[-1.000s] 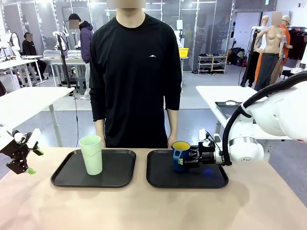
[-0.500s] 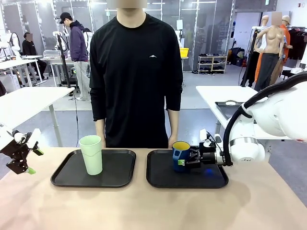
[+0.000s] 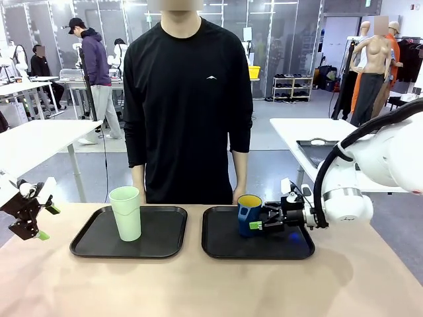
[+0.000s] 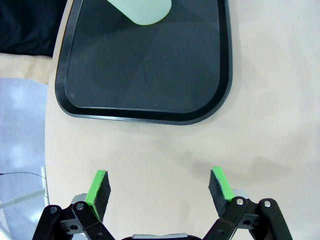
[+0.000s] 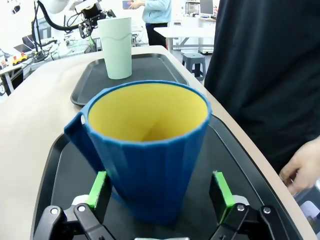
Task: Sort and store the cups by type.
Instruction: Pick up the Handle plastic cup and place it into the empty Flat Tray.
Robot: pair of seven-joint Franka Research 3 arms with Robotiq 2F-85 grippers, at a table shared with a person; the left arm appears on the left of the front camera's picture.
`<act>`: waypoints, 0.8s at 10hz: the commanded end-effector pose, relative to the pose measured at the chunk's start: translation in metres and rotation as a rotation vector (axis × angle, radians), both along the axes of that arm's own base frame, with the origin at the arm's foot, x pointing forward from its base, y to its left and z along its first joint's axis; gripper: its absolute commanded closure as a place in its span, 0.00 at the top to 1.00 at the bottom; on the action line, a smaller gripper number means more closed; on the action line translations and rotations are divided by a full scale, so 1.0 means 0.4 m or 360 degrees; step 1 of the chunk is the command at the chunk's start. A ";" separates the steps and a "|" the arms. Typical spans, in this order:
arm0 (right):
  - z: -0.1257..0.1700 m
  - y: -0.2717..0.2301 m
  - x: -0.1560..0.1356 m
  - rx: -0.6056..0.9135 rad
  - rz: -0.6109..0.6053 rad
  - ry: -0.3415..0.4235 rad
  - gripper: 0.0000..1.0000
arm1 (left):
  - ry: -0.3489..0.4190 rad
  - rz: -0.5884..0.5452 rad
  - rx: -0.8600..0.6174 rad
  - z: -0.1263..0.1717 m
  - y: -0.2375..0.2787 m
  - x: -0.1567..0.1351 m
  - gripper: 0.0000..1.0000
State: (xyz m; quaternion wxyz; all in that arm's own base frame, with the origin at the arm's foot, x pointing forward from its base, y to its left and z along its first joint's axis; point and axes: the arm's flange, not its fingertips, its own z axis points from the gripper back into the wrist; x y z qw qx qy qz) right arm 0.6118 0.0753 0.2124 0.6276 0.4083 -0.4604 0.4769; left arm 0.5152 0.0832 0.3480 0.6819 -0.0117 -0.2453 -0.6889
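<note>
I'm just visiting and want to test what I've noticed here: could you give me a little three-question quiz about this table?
1. True or false: the blue mug and the green tumbler stand on the same tray.
2. What colour is the mug's inside?
3. The right gripper is: A) open, pads clear of the mug; B) lifting the mug; C) over the tumbler.

Key: 1 false, the mug is on the right tray, the tumbler on the left tray. 2 yellow. 3 A.

Right gripper [image 3: 259, 220] drawn back from the blue mug [image 3: 248, 214] toward the tray's right edge, fingers spread clear of it, background person walked further left
</note>
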 end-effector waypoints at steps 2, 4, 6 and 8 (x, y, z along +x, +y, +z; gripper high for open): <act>0.059 -0.073 -0.036 -0.0153 -0.0073 0.0061 1.00 | -0.0033 -0.0012 -0.0023 0.000 0.001 -0.002 1.00; 0.103 -0.117 -0.058 -0.0323 -0.0136 0.0066 1.00 | -0.0033 -0.0012 -0.0023 0.000 0.001 -0.002 1.00; 0.141 -0.140 -0.078 -0.0426 -0.0220 0.0040 1.00 | -0.0033 -0.0012 -0.0023 0.000 0.001 -0.002 1.00; 0.158 -0.147 -0.086 -0.0526 -0.0245 0.0031 1.00 | -0.0033 -0.0012 -0.0023 0.000 0.001 -0.002 1.00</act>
